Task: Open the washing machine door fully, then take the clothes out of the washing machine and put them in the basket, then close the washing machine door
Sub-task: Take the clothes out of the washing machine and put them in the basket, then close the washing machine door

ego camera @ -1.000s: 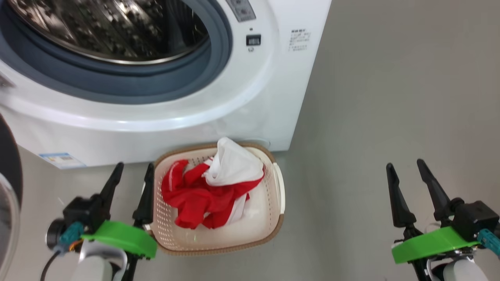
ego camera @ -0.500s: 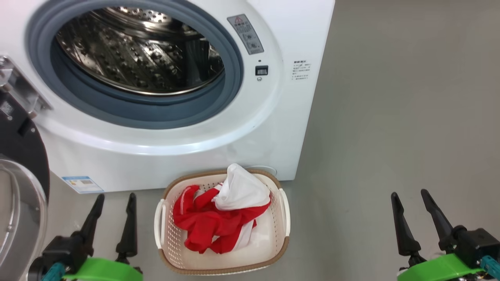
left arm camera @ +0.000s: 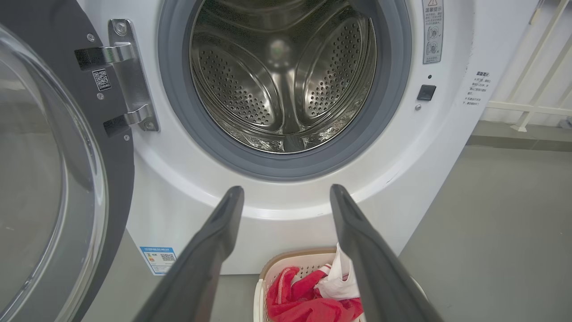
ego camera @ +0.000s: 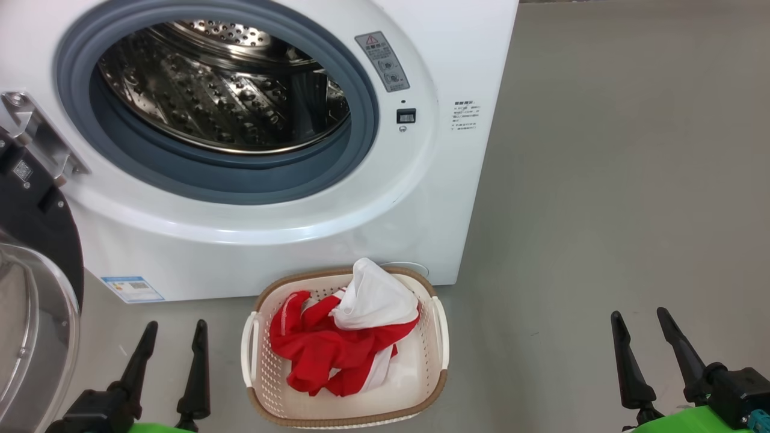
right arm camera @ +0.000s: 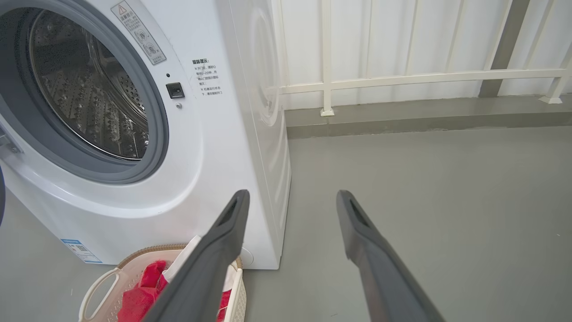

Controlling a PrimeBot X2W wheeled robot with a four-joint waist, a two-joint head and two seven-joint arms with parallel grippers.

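Note:
The white washing machine (ego camera: 421, 198) stands open, its steel drum (ego camera: 222, 90) bare of laundry; the left wrist view looks straight into the drum (left arm camera: 286, 76). The black-rimmed glass door (ego camera: 30, 288) hangs swung out at the far left on its metal hinge (left arm camera: 129, 76). Red clothes with a white garment (ego camera: 346, 340) lie in the cream basket (ego camera: 436, 334) on the floor before the machine. My left gripper (ego camera: 174, 328) is open and empty, just left of the basket. Far to the right, my right gripper (ego camera: 640, 316) is open and empty over bare floor.
Grey floor (ego camera: 601, 180) stretches to the right of the machine. A white railing (right arm camera: 402, 76) and a low kerb run behind it. A small blue label (ego camera: 132, 288) sits low on the machine's front.
The head camera has tilted up, so the whole picture slid down and more of the drum shows. Both grippers sit lower in view, still open. The clothes lie unchanged in the basket.

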